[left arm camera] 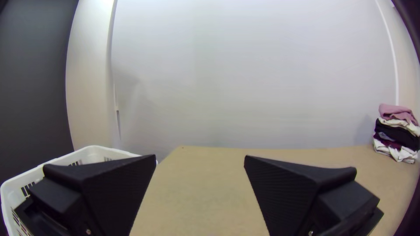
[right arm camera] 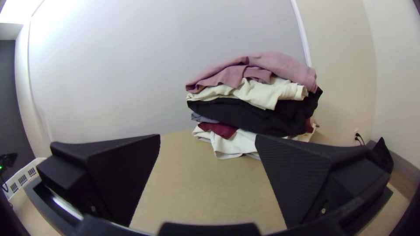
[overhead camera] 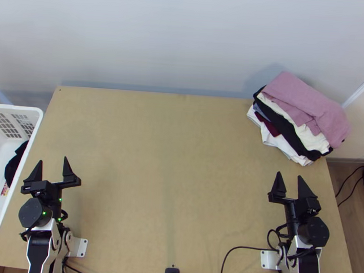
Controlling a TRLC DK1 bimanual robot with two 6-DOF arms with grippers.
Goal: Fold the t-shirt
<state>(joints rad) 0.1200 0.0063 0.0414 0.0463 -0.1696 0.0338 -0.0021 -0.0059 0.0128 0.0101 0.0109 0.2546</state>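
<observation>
Black and open, our left gripper (overhead camera: 53, 160) and right gripper (overhead camera: 289, 175) hold nothing — we should ease the left past the rim of the basket (overhead camera: 14, 109) and pinch the dark cloth (overhead camera: 13, 165) inside, perhaps the t-shirt, away from the clothes pile (overhead camera: 306, 103).

Robot arms: two, left arm (overhead camera: 39, 244) and right arm (overhead camera: 305, 265). Grippers: two, left gripper (overhead camera: 53, 160) and right gripper (overhead camera: 289, 175), two fingers each. Wooden table (overhead camera: 170, 160): one. White plastic basket (overhead camera: 16, 108): one. Garment stack (overhead camera: 304, 107): one, at least six colours of cloth, exact garment count unclear. Mounting plates: two, left plate (overhead camera: 81, 247) and right plate (overhead camera: 267, 259).
</observation>
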